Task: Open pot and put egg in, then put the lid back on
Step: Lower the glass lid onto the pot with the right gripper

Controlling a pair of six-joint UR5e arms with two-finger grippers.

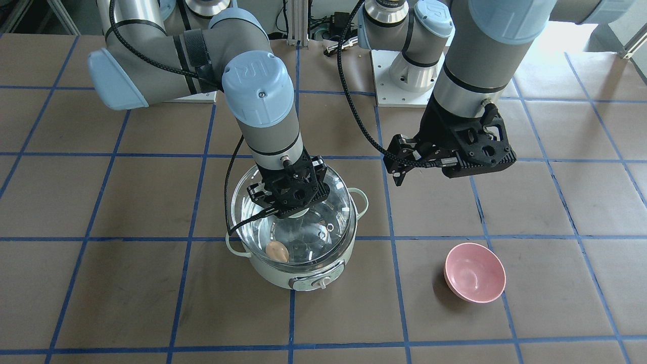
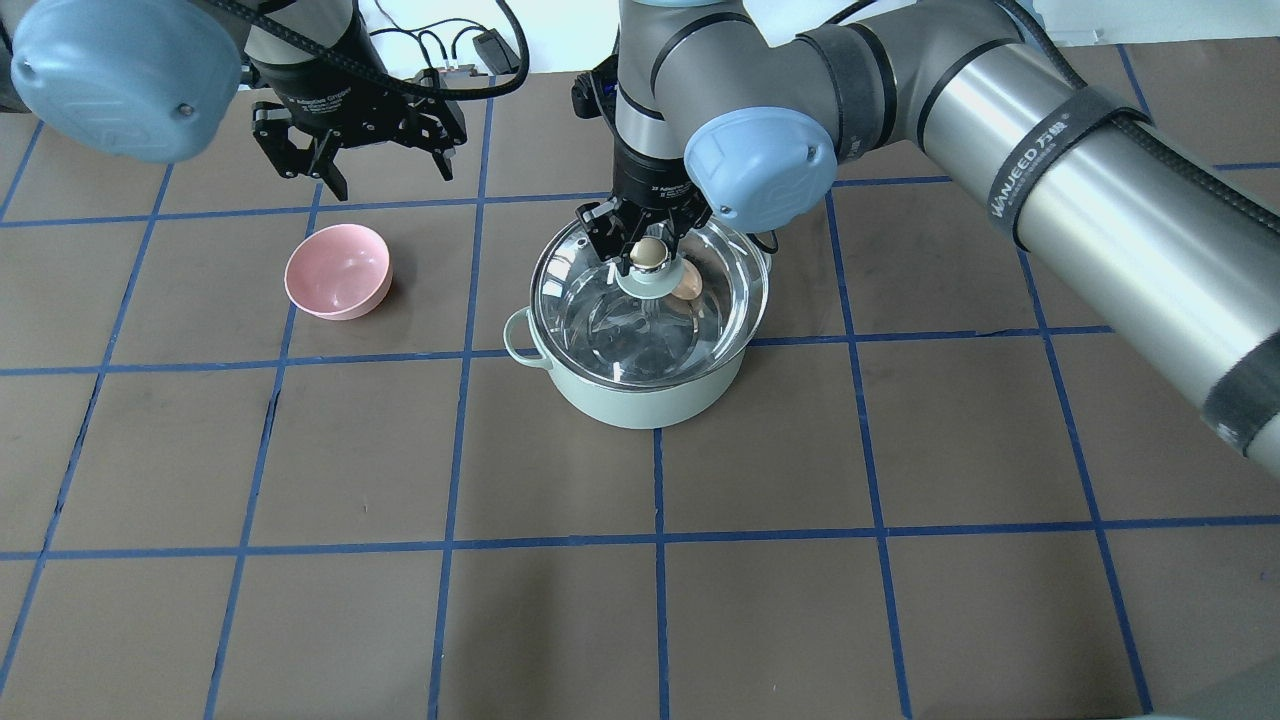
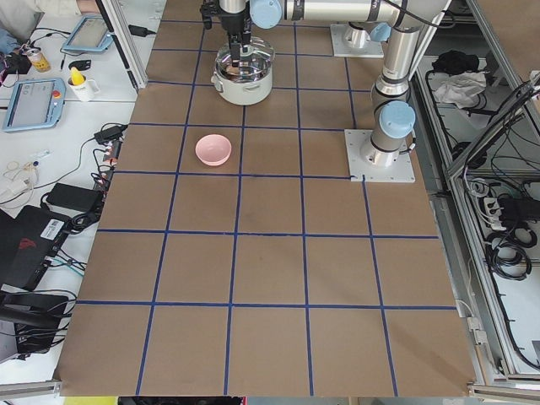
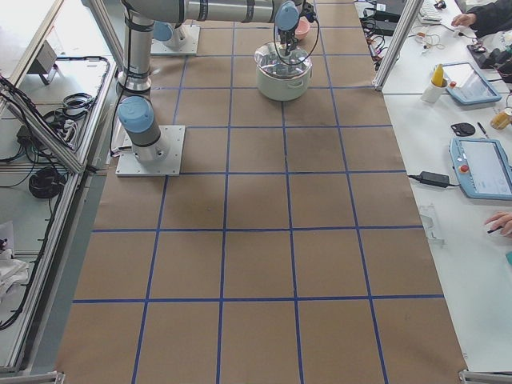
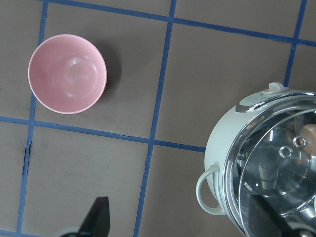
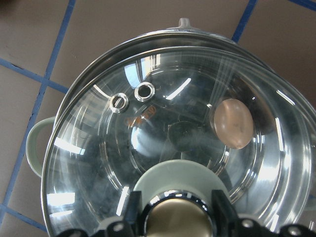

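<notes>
Overhead exterior: the lid (image 2: 625, 325), pinched by the right gripper (image 2: 648, 250), is being replaced over pot (image 2: 640, 402) and egg (image 2: 687, 282); seating, then release, seems next.

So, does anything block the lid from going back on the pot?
Nothing visible does. The right gripper holds the lid over the pot; the egg lies inside, under the glass, and the pink bowl stands apart.

round clear glass lid (image 2: 612, 322) covers the mouth of the pale mint-green round pot (image 2: 640, 405) directly under the right gripper (image 2: 648, 248), whose jaws press both sides of the lid's beige knob (image 6: 177, 218). under the left gripper's (image 2: 390, 178) spread jaws, bare brown table (image 2: 430, 285); a small pink bowl (image 2: 337, 271) lies off to one side.
</notes>
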